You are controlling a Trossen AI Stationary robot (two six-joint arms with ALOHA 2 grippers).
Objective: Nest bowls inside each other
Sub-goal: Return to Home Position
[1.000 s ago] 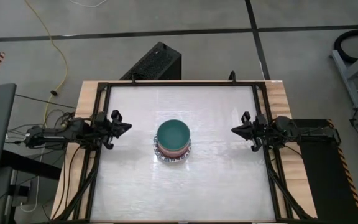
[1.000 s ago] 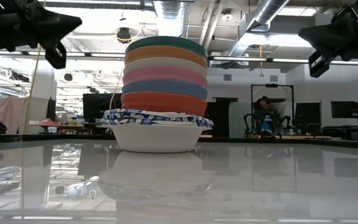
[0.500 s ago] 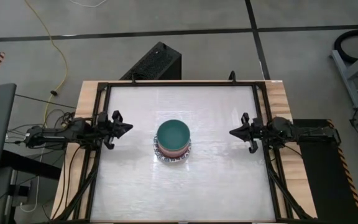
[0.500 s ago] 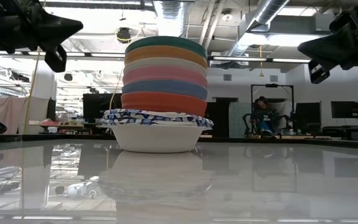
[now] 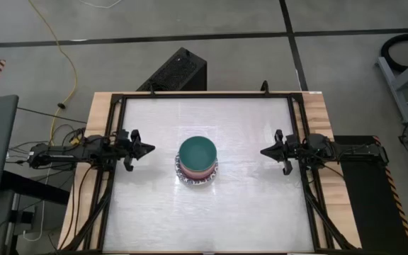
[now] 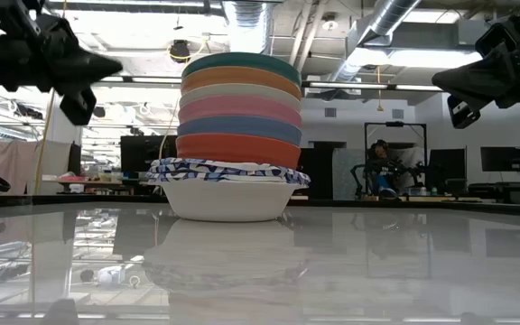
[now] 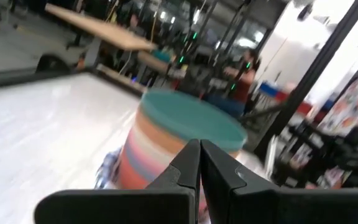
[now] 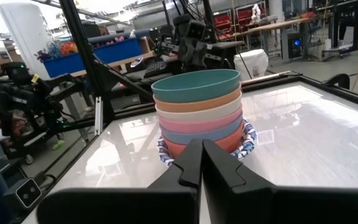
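**Supervisor:** Start at the near edge. What is on the table [image 5: 246,205]?

**Inspector:** A glossy white surface inside a dark frame. The only item on it is one stack of bowls [image 6: 237,135], upright at about the middle.

**Supervisor:** What is in the stack, bottom to top?

**Inspector:** A white bowl [image 6: 228,200] sits on the table. Several blue-patterned rims [image 6: 228,170] are layered at its lip, and I cannot tell how many. Above them come the red bowl [image 6: 237,149], blue bowl [image 6: 239,129], pink bowl [image 6: 239,110], cream bowl [image 6: 239,94] and orange bowl [image 6: 239,79]. The green bowl [image 5: 197,151] is on top, and from above it hides most of the others. Each bowl is seated in the one below, and nothing leans.

**Supervisor:** Where are the grippers?

**Inspector:** The left gripper [image 5: 151,149] hangs above the table's left side and points at the stack, well apart from it. The right gripper [image 5: 263,151] does the same on the right side. Both are raised to about the height of the top bowls, and neither touches anything.

**Supervisor:** And the jaws?

**Inspector:** On each arm, the wrist view shows the two dark fingers pressed together with nothing between them.

**Supervisor:** What lies beyond the table?

**Inspector:** A workshop room. A person [image 6: 385,167] is seated far back, to the right of the stack in the low view.
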